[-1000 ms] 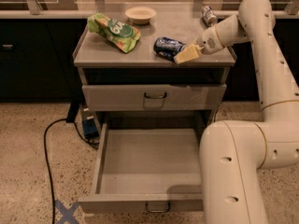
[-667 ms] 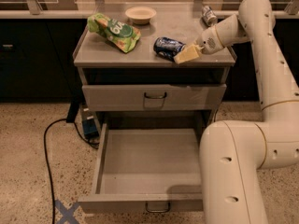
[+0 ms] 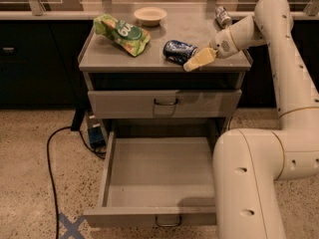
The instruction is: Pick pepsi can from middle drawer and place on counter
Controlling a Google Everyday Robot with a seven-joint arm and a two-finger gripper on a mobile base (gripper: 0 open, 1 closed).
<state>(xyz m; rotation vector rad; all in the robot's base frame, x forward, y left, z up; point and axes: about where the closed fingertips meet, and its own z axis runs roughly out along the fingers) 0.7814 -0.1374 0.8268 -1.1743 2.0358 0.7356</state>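
Note:
The pepsi can point(image 3: 178, 51) lies on its side on the counter point(image 3: 129, 59), right of the middle. My gripper point(image 3: 197, 60) reaches in from the right, low over the counter, and its yellowish tip sits right against the can's right end. The middle drawer point(image 3: 154, 171) is pulled out wide below and holds nothing. The drawer above it point(image 3: 124, 103) is closed.
A green chip bag point(image 3: 122, 33) lies at the counter's left. A pale bowl point(image 3: 150, 15) sits at the back and a silvery can point(image 3: 223, 17) at the back right. My arm's large body point(image 3: 249, 183) stands beside the open drawer's right side. A black cable point(image 3: 49, 156) lies on the floor.

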